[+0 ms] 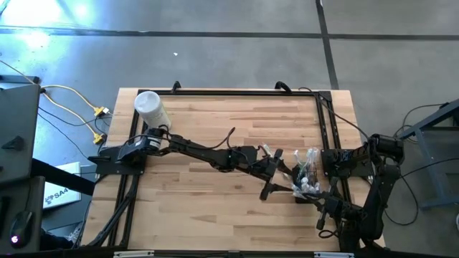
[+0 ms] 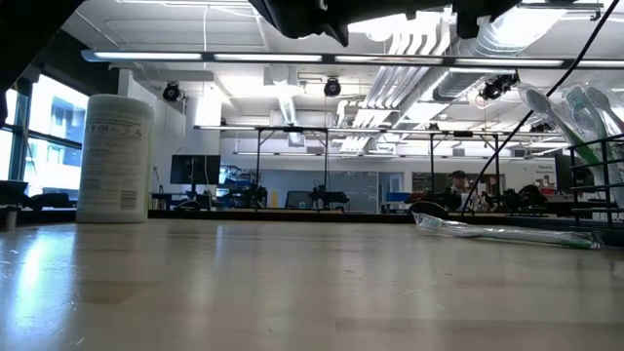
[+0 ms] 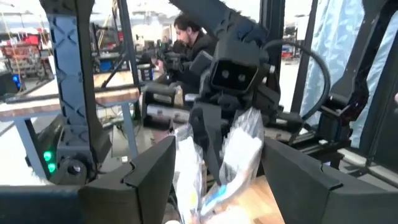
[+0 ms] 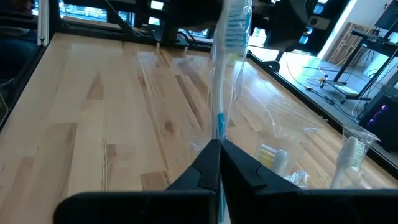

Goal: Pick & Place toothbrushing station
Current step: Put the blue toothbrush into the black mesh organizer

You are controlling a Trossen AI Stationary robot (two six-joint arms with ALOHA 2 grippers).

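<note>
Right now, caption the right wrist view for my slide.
Right gripper, jaws shut on a wrapped toothbrush above the wooden table.

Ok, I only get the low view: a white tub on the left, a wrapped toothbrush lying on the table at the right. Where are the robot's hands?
Observer: Both are over the table's right side. The right gripper is shut on a wrapped toothbrush that sticks up from its fingers.
Operator: And the other hand?
Observer: The left gripper is open and empty, and it faces the cluster of wrapped toothbrushes.
Operator: Where do the arms come from?
Observer: From above, the left arm stretches from the table's left edge most of the way across. The right arm is folded at the right edge.
</note>
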